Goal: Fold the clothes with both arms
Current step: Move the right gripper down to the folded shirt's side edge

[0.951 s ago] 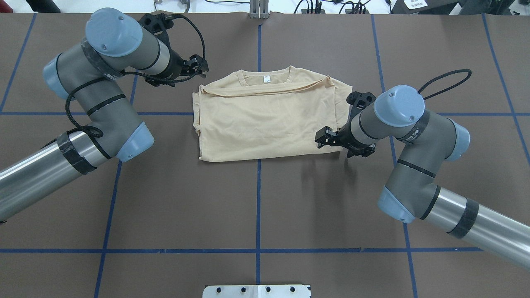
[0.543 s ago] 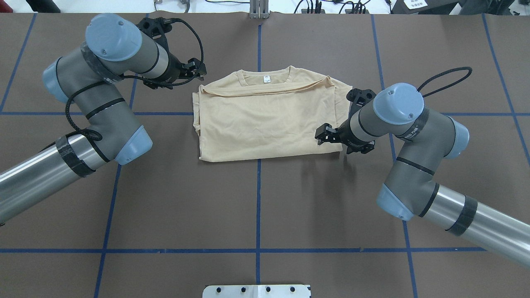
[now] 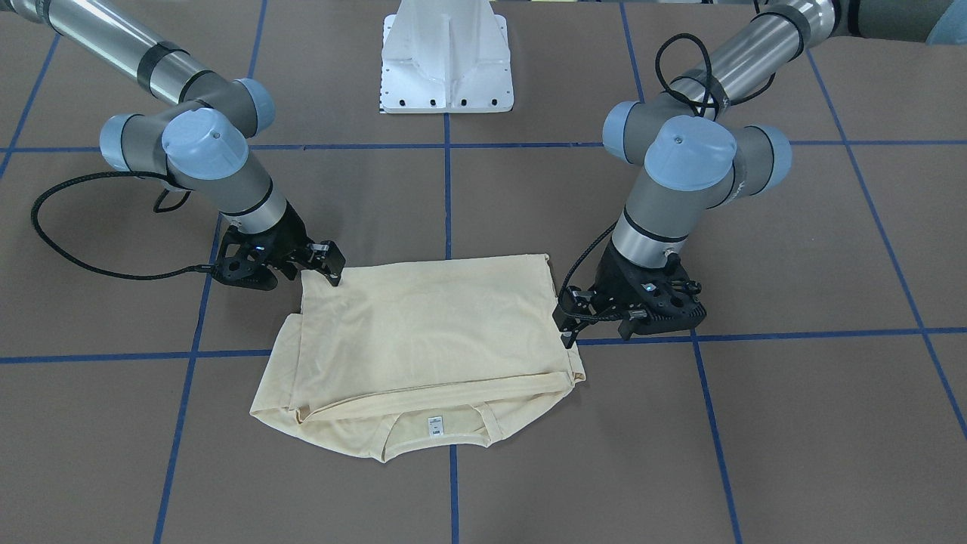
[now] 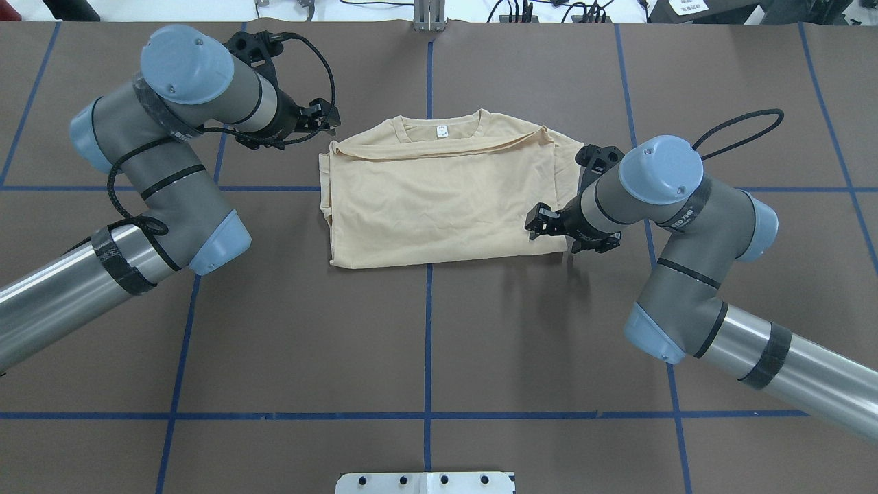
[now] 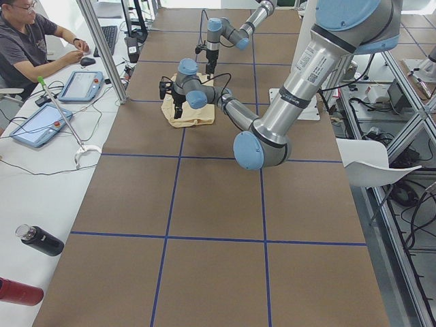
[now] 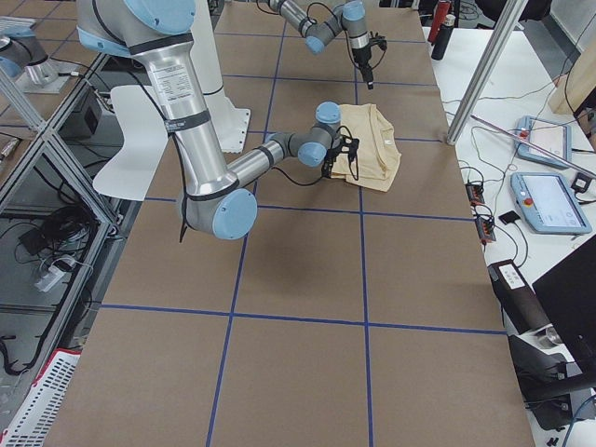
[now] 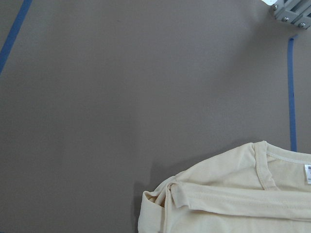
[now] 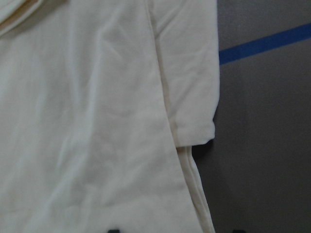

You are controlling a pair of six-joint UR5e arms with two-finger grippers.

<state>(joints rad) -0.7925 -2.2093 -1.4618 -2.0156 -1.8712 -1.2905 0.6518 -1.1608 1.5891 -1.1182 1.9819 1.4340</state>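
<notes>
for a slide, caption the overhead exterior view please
Folded cream shirt on a taped table, left pincer beside its collar corner, right pincer over its side edge

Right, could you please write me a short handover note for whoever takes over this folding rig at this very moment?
Left gripper: looks open and empty, just off the shirt at its far-left corner.
Right gripper: open and empty, over the shirt's right edge by the near corner.
Shirt: flat mid-table, folded to a rectangle, neck tag showing at the far edge.
Done: sleeves tucked in, body folded up.
Left: probably one more fold; neither gripper has cloth yet.
</notes>
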